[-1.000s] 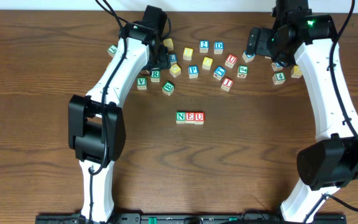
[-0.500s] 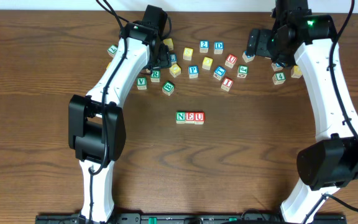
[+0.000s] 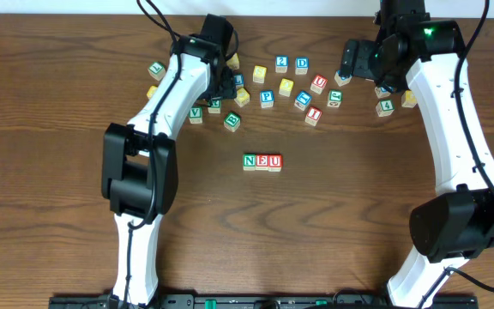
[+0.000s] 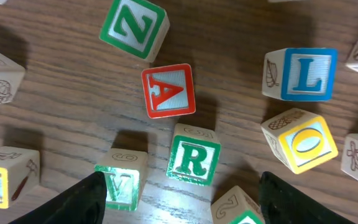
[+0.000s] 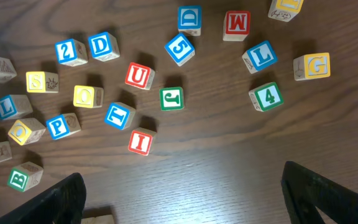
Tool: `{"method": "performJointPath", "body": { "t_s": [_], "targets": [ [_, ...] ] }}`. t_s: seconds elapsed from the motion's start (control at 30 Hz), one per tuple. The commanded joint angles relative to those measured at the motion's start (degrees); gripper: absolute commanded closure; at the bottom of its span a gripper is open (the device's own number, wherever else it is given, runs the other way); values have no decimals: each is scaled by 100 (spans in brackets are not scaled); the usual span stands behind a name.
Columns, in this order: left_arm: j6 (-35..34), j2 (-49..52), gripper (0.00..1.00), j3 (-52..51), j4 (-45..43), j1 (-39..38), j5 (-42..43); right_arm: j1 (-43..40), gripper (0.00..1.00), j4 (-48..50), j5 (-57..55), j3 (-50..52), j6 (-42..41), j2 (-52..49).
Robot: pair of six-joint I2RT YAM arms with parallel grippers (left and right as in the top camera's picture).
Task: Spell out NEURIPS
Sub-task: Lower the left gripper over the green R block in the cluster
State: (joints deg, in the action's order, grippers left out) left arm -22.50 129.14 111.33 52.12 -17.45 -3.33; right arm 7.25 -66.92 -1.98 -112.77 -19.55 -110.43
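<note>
The wooden N-E-U row (image 3: 262, 161) stands, so R is next. The left gripper (image 4: 182, 186), jaws apart, hovers over the green-lettered wooden R cube (image 4: 193, 160), apparently centred; it must lower, then close.

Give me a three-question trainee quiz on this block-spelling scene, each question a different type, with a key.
1. True or false: the lined-up row reads NEU.
2. In the right wrist view, the letter on the I cube is: A) red B) blue C) green.
3. Which gripper hangs over the green R cube?
Key: 1 true; 2 A; 3 the left gripper.
</note>
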Motion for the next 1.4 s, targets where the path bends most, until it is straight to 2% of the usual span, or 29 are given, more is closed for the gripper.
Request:
{"method": "performJointPath", "body": {
  "t_s": [0.0, 0.1, 0.43, 0.97, 1.0, 1.3, 1.37],
  "targets": [
    [17, 35, 24, -11, -20, 7, -39, -28, 5, -24, -70, -109, -76, -59],
    [17, 81, 25, -11, -39, 7, -37, -28, 5, -24, -70, -109, -76, -59],
    [17, 400, 39, -13, -192, -4, 122, -28, 5, -101, -70, -109, -79, -59],
    [177, 461, 42, -247, -479, -15, 129, -28, 5, -107, -70, -109, -79, -59],
    [216, 461, 45, -269, -514, -15, 129, -28, 5, -107, -70, -109, -79, -59],
    [273, 461, 50, -398, -697, -15, 120, -28, 5, -122, -70, -109, -79, -59],
    [275, 461, 54, -398, -726, -15, 120, -28, 5, -122, -70, -109, -79, -59]
  ]
}}
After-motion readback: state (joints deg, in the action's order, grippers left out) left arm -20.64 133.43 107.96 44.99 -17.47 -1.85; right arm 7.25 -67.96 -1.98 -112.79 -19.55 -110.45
